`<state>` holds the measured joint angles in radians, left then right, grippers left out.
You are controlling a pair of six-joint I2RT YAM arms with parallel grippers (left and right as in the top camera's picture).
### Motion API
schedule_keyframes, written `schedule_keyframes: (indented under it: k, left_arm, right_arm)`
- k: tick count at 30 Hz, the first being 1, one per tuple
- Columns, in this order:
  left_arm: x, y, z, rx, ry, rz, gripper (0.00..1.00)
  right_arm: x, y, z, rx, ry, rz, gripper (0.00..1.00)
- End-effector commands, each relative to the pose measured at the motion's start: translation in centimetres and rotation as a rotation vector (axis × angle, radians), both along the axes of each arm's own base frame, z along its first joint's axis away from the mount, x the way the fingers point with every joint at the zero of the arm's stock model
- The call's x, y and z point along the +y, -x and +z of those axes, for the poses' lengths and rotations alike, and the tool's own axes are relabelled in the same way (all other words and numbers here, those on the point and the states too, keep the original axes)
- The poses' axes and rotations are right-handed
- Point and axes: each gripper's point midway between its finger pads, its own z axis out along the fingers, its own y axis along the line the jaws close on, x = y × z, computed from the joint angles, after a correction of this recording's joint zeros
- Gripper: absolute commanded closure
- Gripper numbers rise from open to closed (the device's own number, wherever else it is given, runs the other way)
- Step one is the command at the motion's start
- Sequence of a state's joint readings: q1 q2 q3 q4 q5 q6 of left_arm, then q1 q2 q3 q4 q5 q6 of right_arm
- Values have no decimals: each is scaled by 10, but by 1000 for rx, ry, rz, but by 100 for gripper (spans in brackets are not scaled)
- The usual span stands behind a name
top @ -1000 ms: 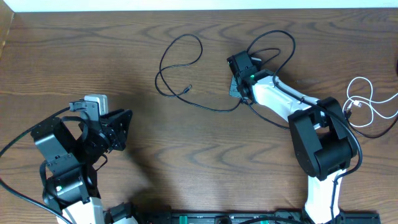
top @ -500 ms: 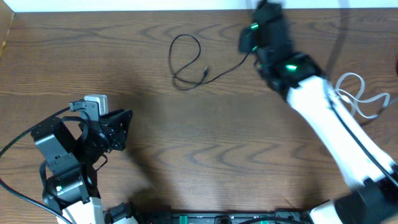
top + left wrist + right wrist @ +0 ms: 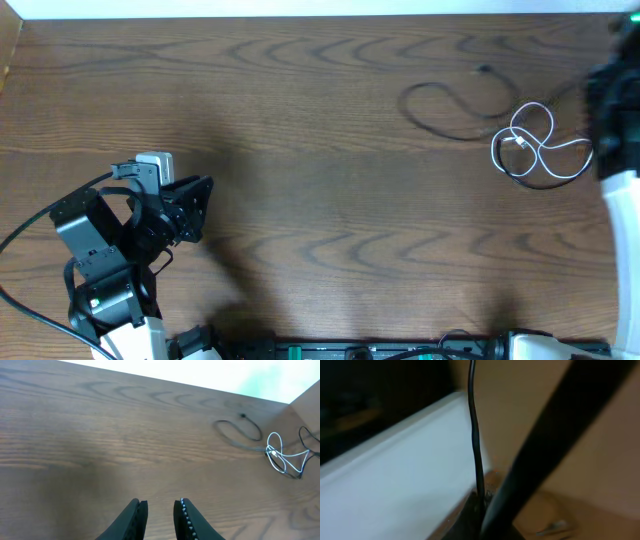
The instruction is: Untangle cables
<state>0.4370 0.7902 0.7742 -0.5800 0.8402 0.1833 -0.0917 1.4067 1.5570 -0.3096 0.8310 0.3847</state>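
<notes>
A thin black cable (image 3: 406,100) lies in a loop at the back right of the table, its plug end (image 3: 484,69) pointing away. It runs into a white cable (image 3: 520,143) coiled over another black cable (image 3: 545,183). The left wrist view shows the same tangle, the white cable (image 3: 272,452) far off to the right. My right arm (image 3: 612,120) is a blur at the right edge. Its gripper (image 3: 481,500) is shut on a thin black cable (image 3: 476,450) that rises straight out of the jaws. My left gripper (image 3: 160,510) hovers high above the table at the left, slightly open and holding nothing.
The left arm (image 3: 110,250) fills the front left corner with its own thick wire. A white wall (image 3: 300,8) runs along the table's far edge. Bare wood table (image 3: 330,200) lies between the left gripper and the cables.
The right arm has swung from mid-table to the far right edge, dragging the black cable with it. That cable now lies beside the white one. The left arm has not moved.
</notes>
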Motion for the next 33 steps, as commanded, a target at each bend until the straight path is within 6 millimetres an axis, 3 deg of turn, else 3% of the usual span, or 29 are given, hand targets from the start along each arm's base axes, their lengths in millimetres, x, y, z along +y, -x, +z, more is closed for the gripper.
schedule_keyframes:
  k: [1,4,8,11,13,16,21,25,30,31,33]
  left_arm:
    - [-2,1,3,-7,9,-9,76]
    - [-2,1,3,-7,9,-9,76]
    - [-2,1,3,-7,9,-9,76]
    - [-2,1,3,-7,9,-9,76]
    - [-2,1,3,-5,10,-9,76]
    - [-2,1,3,-4,11,-9,76]
    - [-2,1,3,-4,11,-9,76]
    - [-2,1,2,-1,12,-9,76]
    - [-2,1,2,-1,12,-9,76]
    - [-2,1,2,-1,12,-9,76]
    - [-2,1,2,0,12,-9,76]
  right_arm:
    - [-50,33,0,39,18,-169,99]
    - [-86,51,-15,100,-5,-241,99]
    - [-118,59,-40,159,-63,-245,99]
    - [-132,53,-64,163,-150,-197,99]
    - [-135,36,-85,181,-212,-102,99]
    - [-126,1,-118,210,-306,94,99]
    - [-87,-59,-165,256,-403,489,99]
    - [-72,-78,-202,279,-502,607,99]
    - [-60,-81,-252,352,-635,657,98]
    - [-59,-79,-261,377,-652,657,75]
    - [-56,-76,-278,431,-668,669,6]
